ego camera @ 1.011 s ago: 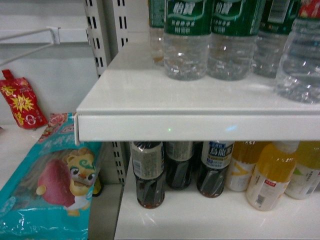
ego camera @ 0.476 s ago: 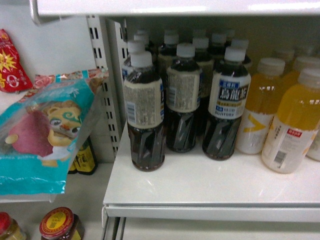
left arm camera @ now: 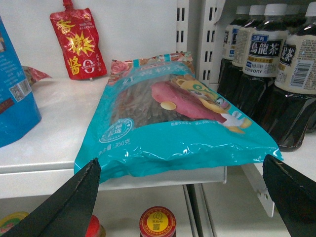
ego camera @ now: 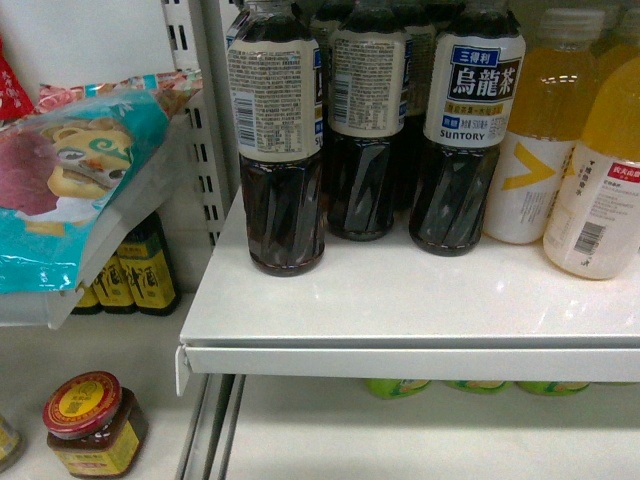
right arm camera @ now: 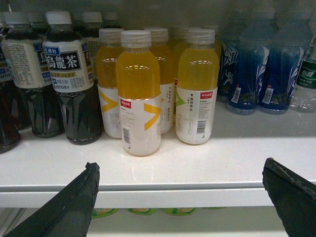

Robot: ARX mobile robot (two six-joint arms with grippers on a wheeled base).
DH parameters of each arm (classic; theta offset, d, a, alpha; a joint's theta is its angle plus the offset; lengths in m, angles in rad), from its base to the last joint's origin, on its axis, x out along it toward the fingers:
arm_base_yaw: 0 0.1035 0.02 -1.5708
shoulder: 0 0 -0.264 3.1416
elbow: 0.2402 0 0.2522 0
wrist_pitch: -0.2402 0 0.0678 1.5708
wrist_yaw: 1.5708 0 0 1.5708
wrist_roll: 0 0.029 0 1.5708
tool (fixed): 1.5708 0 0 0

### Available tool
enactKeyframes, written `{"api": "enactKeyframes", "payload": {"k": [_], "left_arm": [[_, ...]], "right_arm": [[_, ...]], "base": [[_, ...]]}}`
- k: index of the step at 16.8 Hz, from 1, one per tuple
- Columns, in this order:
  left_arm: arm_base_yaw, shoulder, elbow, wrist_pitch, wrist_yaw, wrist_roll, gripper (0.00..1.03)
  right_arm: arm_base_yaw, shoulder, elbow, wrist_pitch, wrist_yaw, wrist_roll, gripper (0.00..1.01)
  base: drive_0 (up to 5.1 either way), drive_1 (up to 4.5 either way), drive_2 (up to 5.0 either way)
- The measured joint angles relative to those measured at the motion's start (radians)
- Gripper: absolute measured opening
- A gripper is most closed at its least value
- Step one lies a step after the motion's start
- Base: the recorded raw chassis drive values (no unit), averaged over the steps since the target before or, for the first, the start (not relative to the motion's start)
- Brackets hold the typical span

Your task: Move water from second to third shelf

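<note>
Water bottle (right arm camera: 306, 84) beside blue bottles (right arm camera: 261, 69).

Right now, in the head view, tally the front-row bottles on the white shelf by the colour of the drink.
Dark tea bottles: 3
Yellow drink bottles: 2
Total: 5

Front row — three dark tea bottles (ego camera: 372, 120), two yellow drink bottles (ego camera: 540, 130) — one red-lidded jar (ego camera: 92, 422).
</note>
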Motion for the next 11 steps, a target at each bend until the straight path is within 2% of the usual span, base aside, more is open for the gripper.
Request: {"api": "enactKeyframes", "payload": {"k": [11], "left_arm": [[0.000,0.000,0.000,0.000,0.000,0.000,0.98]], "right_arm": [[0.000,0.000,0.000,0.001,0.000,0.000,0.98]], "base": [[0.0,0.00,0.0]]}}
